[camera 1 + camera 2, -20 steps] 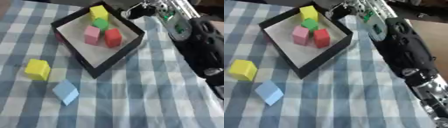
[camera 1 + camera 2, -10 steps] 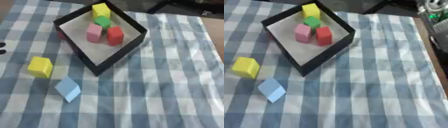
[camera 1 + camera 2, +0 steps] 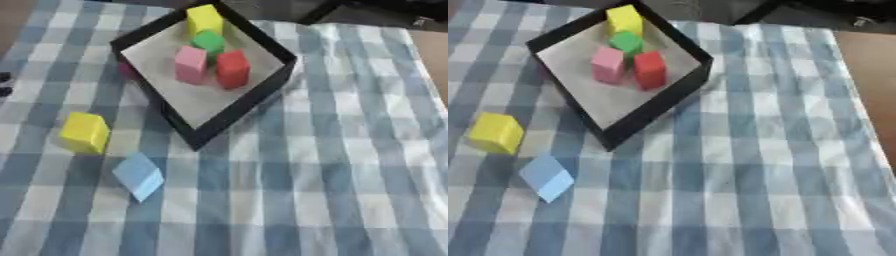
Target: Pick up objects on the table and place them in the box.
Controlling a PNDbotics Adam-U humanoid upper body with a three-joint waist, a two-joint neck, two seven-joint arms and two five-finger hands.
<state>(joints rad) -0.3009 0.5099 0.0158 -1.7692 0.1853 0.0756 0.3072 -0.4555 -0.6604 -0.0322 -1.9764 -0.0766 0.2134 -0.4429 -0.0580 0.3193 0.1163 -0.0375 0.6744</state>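
Here, yellow block (image 3: 85, 132) and blue block (image 3: 139, 176) beside box (image 3: 229, 116)

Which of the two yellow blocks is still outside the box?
The yellow block on the checked cloth, left of the box, beside the light blue block. The other yellow block sits in the box's far corner.

Blue-and-white checked tablecloth (image 3: 332, 150)

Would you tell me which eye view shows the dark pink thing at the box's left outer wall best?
The left eye view: a dark pink patch peeks out beside the black box. In the right eye view the wall hides nearly all of it, leaving only a sliver at that edge.
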